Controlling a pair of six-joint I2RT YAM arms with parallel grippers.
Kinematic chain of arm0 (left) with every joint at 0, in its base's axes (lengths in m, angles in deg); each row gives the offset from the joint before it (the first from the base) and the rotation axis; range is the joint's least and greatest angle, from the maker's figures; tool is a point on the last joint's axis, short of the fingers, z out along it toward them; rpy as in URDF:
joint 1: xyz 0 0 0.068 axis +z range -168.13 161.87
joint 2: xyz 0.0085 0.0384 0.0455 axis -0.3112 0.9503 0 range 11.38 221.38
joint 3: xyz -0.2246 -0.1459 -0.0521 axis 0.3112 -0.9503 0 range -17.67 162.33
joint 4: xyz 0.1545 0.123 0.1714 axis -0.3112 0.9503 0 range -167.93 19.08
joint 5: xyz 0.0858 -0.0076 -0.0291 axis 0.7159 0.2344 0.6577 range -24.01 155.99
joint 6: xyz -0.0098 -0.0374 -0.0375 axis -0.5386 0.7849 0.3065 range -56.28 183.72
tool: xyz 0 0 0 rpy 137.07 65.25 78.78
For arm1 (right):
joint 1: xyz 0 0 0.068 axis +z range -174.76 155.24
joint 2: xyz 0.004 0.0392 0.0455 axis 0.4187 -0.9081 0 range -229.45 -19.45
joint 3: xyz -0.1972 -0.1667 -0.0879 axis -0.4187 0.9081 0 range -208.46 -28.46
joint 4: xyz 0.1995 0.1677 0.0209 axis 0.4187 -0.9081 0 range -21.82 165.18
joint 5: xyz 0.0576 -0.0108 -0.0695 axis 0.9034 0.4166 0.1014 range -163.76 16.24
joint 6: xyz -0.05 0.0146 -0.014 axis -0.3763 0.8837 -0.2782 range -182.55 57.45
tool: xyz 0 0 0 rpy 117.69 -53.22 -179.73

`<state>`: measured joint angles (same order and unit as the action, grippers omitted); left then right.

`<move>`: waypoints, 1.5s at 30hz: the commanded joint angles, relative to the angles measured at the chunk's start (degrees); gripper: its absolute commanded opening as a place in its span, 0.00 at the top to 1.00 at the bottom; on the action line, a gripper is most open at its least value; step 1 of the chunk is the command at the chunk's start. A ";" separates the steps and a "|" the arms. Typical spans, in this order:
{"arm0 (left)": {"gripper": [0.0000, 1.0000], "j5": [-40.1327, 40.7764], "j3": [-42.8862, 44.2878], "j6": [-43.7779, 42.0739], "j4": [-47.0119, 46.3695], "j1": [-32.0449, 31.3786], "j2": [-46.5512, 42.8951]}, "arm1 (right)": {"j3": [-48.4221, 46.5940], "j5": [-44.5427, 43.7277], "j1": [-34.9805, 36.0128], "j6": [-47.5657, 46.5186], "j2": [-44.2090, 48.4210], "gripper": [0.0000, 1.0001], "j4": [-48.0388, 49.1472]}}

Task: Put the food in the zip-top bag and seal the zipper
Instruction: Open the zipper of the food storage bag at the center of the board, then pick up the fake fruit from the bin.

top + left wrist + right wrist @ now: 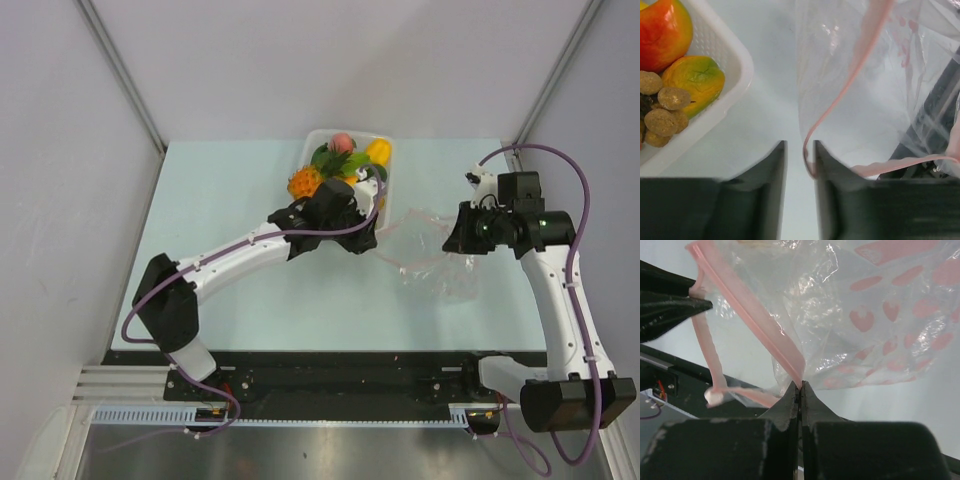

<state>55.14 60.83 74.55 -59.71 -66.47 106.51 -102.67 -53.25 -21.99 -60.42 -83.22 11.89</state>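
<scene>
The pale table [230,250] carries a white tray [732,55], and all the food [342,160] lies inside it. The zip-top bag [435,265] is just right of the tray and looks empty. It seems featherweight, limp and slick, so the firmer zipper [752,322] along its mouth is probably the only sound place to take hold. The right gripper [801,386], on the bag's side away from the tray, is pinched tight on that strip. The left gripper [799,150], between tray and bag, stands narrowly parted, with the strip's loop in the gap but not clamped.
</scene>
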 commanded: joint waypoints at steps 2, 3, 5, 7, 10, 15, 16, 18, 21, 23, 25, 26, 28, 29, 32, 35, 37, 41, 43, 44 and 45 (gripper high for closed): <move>0.43 -4.53 4.11 -6.60 3.91 0.61 -4.25 | -2.68 5.68 -0.22 2.96 -3.02 1.00 3.78; 0.26 -5.40 6.03 -7.92 4.89 1.13 -4.78 | -3.04 6.20 -0.30 3.31 -3.38 1.00 3.96; 0.10 -5.85 7.54 -9.59 6.21 2.10 -5.74 | -3.57 7.26 -0.22 4.54 -4.34 1.00 4.57; 0.00 -5.32 9.47 -12.31 6.22 4.38 -7.76 | -3.66 7.79 -0.30 4.81 -4.87 1.00 4.66; 0.00 -0.79 14.56 -15.83 6.83 7.99 -6.81 | -3.31 8.05 -0.30 5.43 -5.05 1.00 5.10; 0.00 5.92 24.57 -24.70 10.34 12.90 -1.01 | -2.78 8.23 -0.30 5.78 -5.14 1.00 5.54; 0.00 6.89 26.08 -25.15 10.52 13.53 0.13 | -2.60 8.31 -0.39 5.95 -5.05 1.00 5.72; 0.00 7.95 32.11 -26.38 13.32 15.80 4.87 | -2.43 8.49 -0.30 6.13 -4.88 1.00 5.89; 0.03 8.30 41.07 -28.40 18.59 17.39 12.25 | -2.07 8.49 -0.39 6.04 -4.79 1.00 5.90; 0.03 9.01 44.97 -29.02 21.49 17.66 15.68 | -1.99 8.49 -0.57 5.95 -4.70 1.00 5.63; 0.02 9.27 49.19 -29.29 22.82 17.84 19.38 | -1.72 8.32 -0.65 5.87 -4.35 1.00 5.54; 0.02 8.49 50.68 -29.81 24.65 17.93 20.52 | -1.55 8.32 -0.83 5.87 -4.35 1.00 5.54; 0.01 6.99 53.16 -30.61 25.64 17.84 22.55 | -1.28 8.58 -0.83 5.87 -4.26 1.00 5.63; 0.01 6.38 52.81 -30.52 25.47 17.93 22.90 | -1.11 8.75 -1.01 5.95 -4.26 1.00 5.72; 0.01 7.07 52.02 -29.47 24.41 17.93 24.66 | -0.93 8.93 -1.09 5.96 -4.26 1.00 5.63; 0.01 9.44 52.54 -29.29 24.15 17.93 27.56 | -1.11 9.54 -1.18 5.95 -4.52 1.00 5.37; 0.03 10.76 52.37 -29.64 23.79 17.93 29.31 | -1.46 9.81 -1.18 6.13 -4.79 1.00 5.28; 0.07 10.33 52.28 -30.34 23.88 17.84 30.99 | -1.81 10.16 -1.45 6.22 -5.14 1.00 5.19; 0.10 9.80 52.28 -30.25 23.71 17.93 31.60 | -1.90 10.51 -1.53 6.31 -5.05 1.00 5.19; 0.12 9.62 52.20 -30.34 23.62 17.93 31.78 | -1.90 10.69 -1.45 6.48 -5.05 1.00 5.10; 0.15 9.53 52.19 -30.43 23.44 17.84 31.96 | -1.99 10.69 -1.45 6.48 -5.22 1.00 5.10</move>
<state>64.45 110.62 45.22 -35.29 -48.48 138.14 -103.33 -44.18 -23.17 -54.58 -88.53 16.35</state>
